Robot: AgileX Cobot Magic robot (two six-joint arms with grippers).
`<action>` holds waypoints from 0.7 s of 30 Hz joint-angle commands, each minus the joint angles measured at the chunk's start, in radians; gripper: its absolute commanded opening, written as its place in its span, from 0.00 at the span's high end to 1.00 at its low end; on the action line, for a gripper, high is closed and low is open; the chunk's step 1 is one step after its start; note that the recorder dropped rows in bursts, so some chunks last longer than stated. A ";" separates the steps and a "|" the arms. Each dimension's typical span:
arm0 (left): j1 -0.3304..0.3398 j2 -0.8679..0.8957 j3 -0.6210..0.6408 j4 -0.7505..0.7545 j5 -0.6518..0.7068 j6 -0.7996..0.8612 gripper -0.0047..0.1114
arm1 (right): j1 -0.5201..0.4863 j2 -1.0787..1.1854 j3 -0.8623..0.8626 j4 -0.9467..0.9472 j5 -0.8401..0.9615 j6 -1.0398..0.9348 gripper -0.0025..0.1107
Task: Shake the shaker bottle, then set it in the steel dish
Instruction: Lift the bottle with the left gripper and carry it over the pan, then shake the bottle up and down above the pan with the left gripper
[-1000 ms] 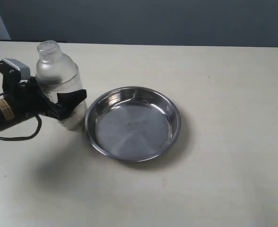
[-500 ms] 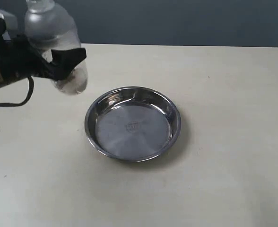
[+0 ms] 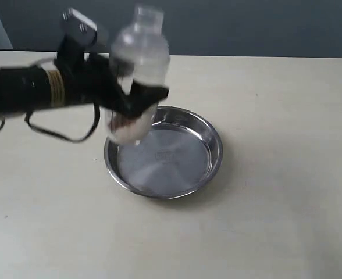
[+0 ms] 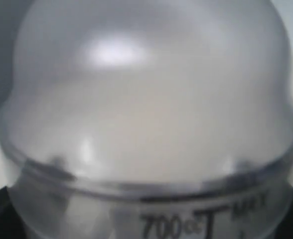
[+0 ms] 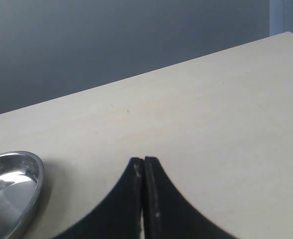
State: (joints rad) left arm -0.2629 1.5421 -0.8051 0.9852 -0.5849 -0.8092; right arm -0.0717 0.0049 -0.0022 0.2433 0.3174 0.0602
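The clear shaker bottle (image 3: pixel 137 70) hangs in the air, blurred by motion, above the left rim of the steel dish (image 3: pixel 209 152). My left gripper (image 3: pixel 139 96) is shut on the bottle's body, its black fingers (image 3: pixel 150 94) wrapped around the middle. Brownish-white grains show at the bottle's lower end. In the left wrist view the bottle's domed shoulder (image 4: pixel 146 99) fills the picture, with the black "700cc" scale below it. The right gripper (image 5: pixel 144 164) is shut with nothing in it, well above the table; the dish's rim (image 5: pixel 34 172) shows at the edge of that view.
The pale table top (image 3: pixel 275 221) spreads around the dish. A dark wall (image 3: pixel 246 26) runs along the back edge. A black cable (image 3: pixel 60 135) loops under the left arm.
The left gripper has lifted the bottle off the table from left of the dish, then swung it right; it now hangs over the dish's left rim. The dish has not moved.
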 commanded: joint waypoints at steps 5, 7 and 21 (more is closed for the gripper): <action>-0.056 0.135 -0.006 -0.045 0.041 -0.087 0.96 | 0.002 -0.005 0.002 -0.002 -0.010 -0.002 0.98; -0.058 0.070 -0.055 0.020 -0.068 -0.130 0.96 | 0.002 -0.005 0.002 -0.002 -0.010 -0.002 0.98; -0.104 -0.058 -0.115 -0.066 0.146 -0.134 0.96 | 0.002 -0.005 0.002 -0.005 -0.010 -0.002 0.98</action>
State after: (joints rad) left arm -0.3343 1.5325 -0.9102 0.9845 -0.5266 -0.9671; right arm -0.0717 0.0049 -0.0022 0.2433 0.3174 0.0602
